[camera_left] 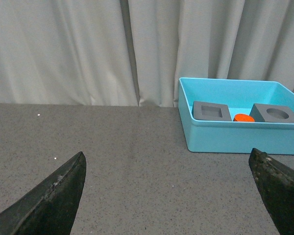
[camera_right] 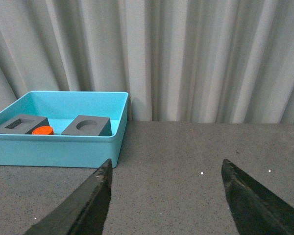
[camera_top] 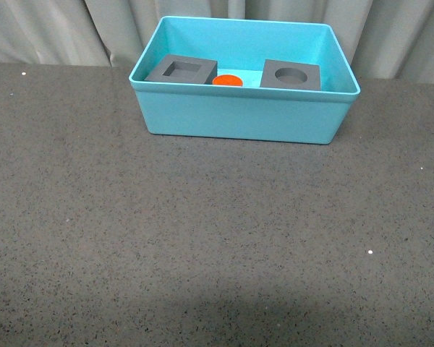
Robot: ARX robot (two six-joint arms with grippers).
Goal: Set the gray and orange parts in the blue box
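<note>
The blue box [camera_top: 239,116] stands at the far middle of the table. Inside it sit the gray cube with a square recess [camera_top: 182,70] on the left, the gray cube with a round recess [camera_top: 291,75] on the right, and the orange cylinder [camera_top: 228,80] between them. The box [camera_left: 235,139] and its parts also show in the left wrist view, and the box [camera_right: 54,152] in the right wrist view. My left gripper [camera_left: 166,161] is open and empty, well short of the box. My right gripper [camera_right: 166,169] is open and empty, well short of the box. Neither arm shows in the front view.
The dark speckled tabletop [camera_top: 202,238] stretches in front of the box. A pale curtain [camera_top: 58,29] hangs behind the table's far edge.
</note>
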